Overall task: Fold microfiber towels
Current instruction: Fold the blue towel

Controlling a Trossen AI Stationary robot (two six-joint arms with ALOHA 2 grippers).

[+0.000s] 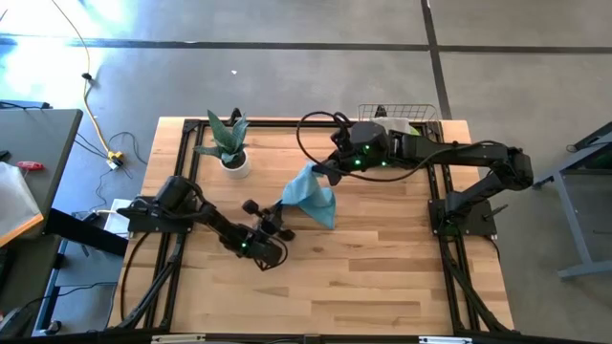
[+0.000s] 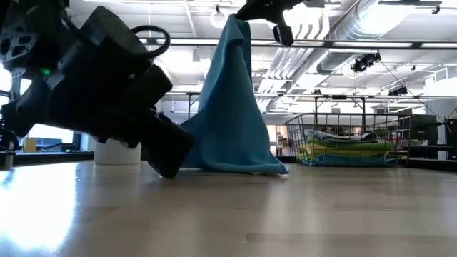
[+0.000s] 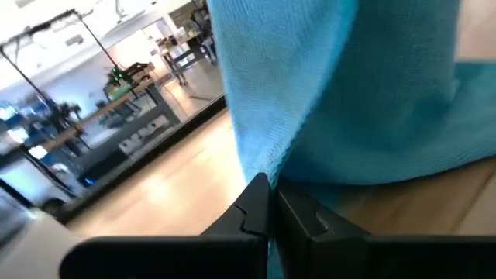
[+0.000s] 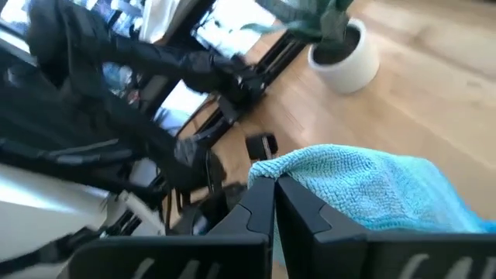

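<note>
A teal-blue microfiber towel (image 1: 314, 198) hangs in a tent shape between my two grippers at the middle of the table. Its lower edge (image 2: 239, 169) rests on the wood. My right gripper (image 1: 323, 173) is up high, shut on the towel's top. My left gripper (image 1: 280, 213) is low over the table at the towel's near-left side, pointing almost level, shut on the towel's bottom. In the low view the left hand (image 2: 107, 86) fills the left of the picture and hides that part of the cloth. My left gripper pinches the towel's low edge near a bottom corner (image 3: 266, 172) between its two shut fingers. It comes in nearly level from the table's near-left side. The cloth rises steeply from the fingers; one layer or several, I cannot tell. My right gripper pinches an upper corner of the towel (image 4: 288, 172) between its two fingers, coming from the table's right side and slanting down. The towel hangs below the fingers, spreading out toward its lower edge on the table.
A potted plant (image 1: 229, 145) in a white pot stands at the far left of the table. A wire basket (image 1: 403, 117) at the far right corner holds stacked towels (image 2: 344, 150). Bare wood lies toward the near edge.
</note>
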